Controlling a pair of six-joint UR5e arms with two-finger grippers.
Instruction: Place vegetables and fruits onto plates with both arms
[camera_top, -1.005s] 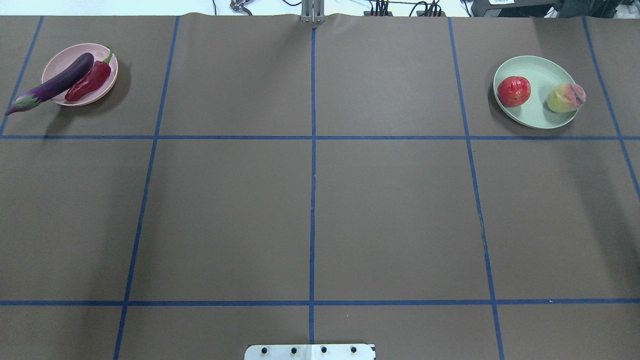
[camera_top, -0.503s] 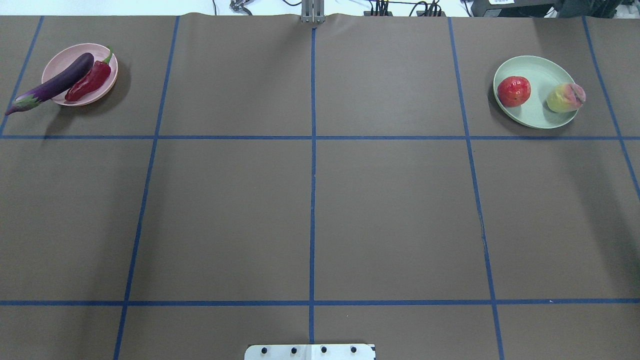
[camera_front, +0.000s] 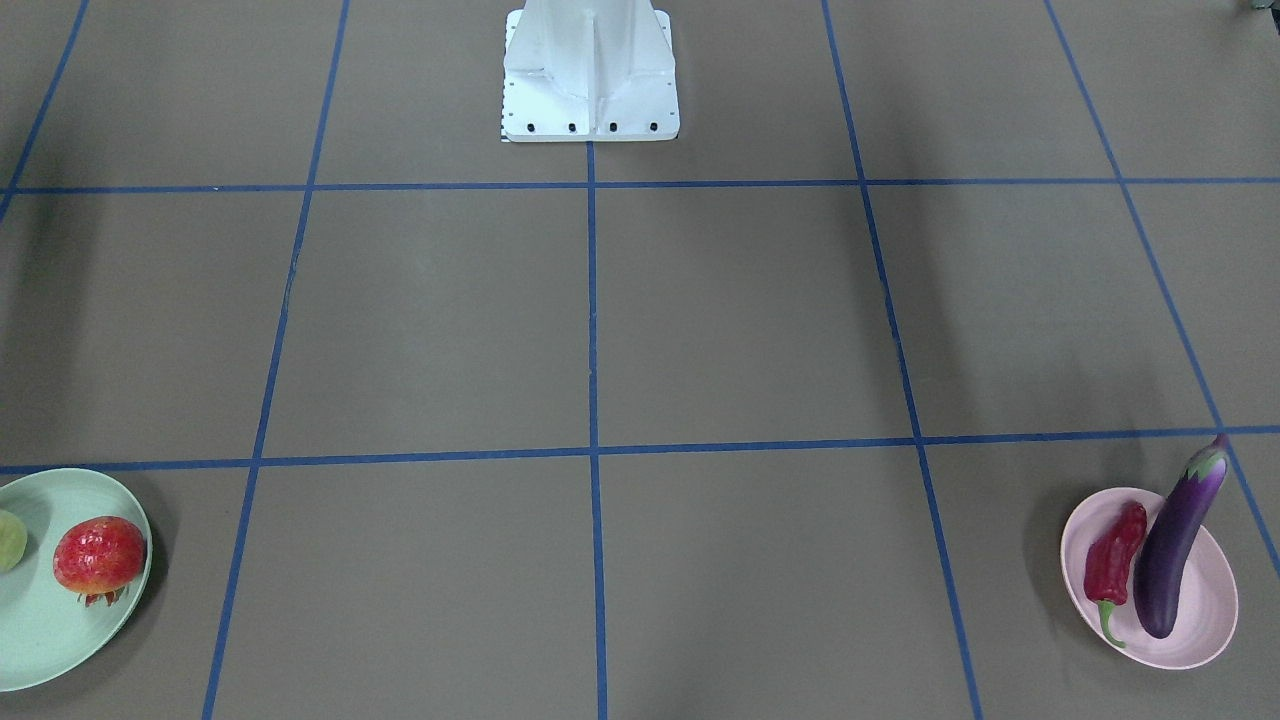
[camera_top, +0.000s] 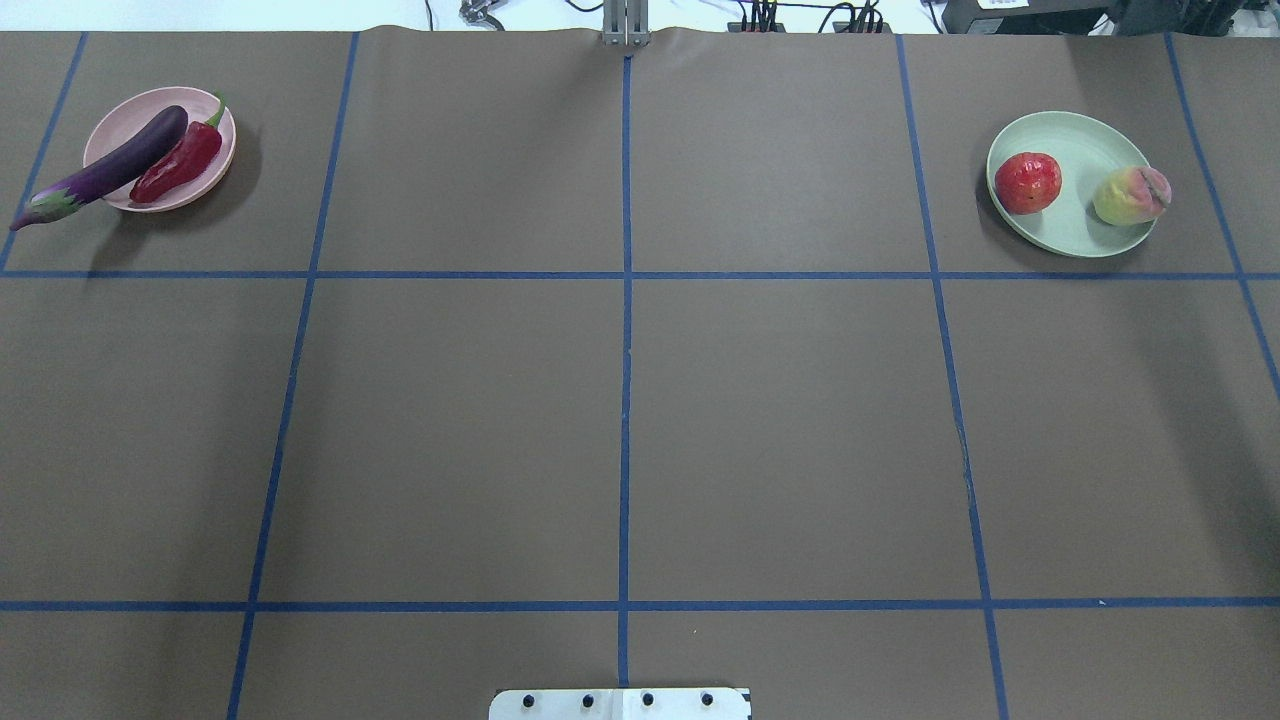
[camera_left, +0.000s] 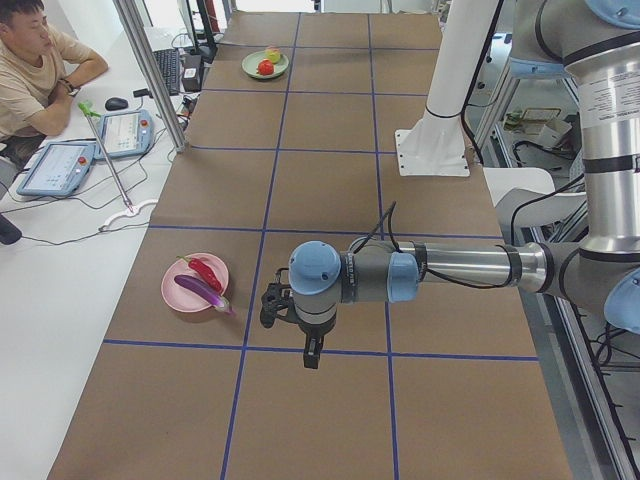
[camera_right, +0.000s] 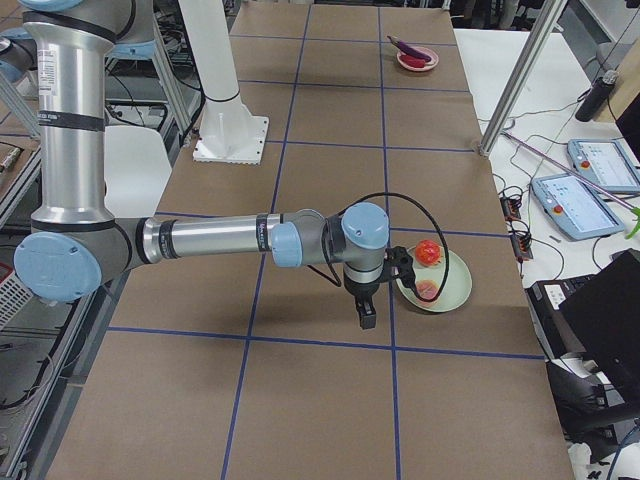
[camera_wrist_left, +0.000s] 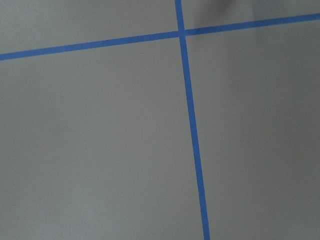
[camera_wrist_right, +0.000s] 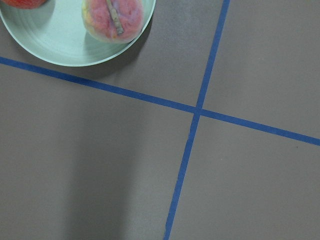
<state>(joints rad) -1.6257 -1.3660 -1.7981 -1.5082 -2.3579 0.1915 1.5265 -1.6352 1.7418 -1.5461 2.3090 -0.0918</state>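
Print on a label on the near left arm's (camera_left: 450, 270) upright tube in the left side view is too small to read. A long, glossy purple eggplant (camera_top: 105, 168) lies slantwise across the pale pink plate (camera_top: 150, 93), its paler cap end reaching past the rim and out over the bench (camera_top: 620, 420). Just beside it, touching or nearly so, a wrinkled red chili pepper (camera_top: 180, 160) lies wholly on the plate with its green stem at the far rim. The pale green plate (camera_top: 1075, 145) holds the two fruits, apart from each other: a round red-orange pomegranate (camera_top: 1028, 183) near one rim and a yellow-green peach (camera_top: 1131, 195) with a pink blush and brown stem at the opposite rim. The two plates stand well apart at the bench's far corners, pink on the robot's left and green on its right. The left tool (camera_left: 312, 352) hangs above bare bench near the pink plate. The right arm (camera_right: 210, 238) holds the right tool (camera_right: 366, 318) above the bench just beside the green plate. Both tools show only from the side, so I cannot tell whether either is clenched or released.
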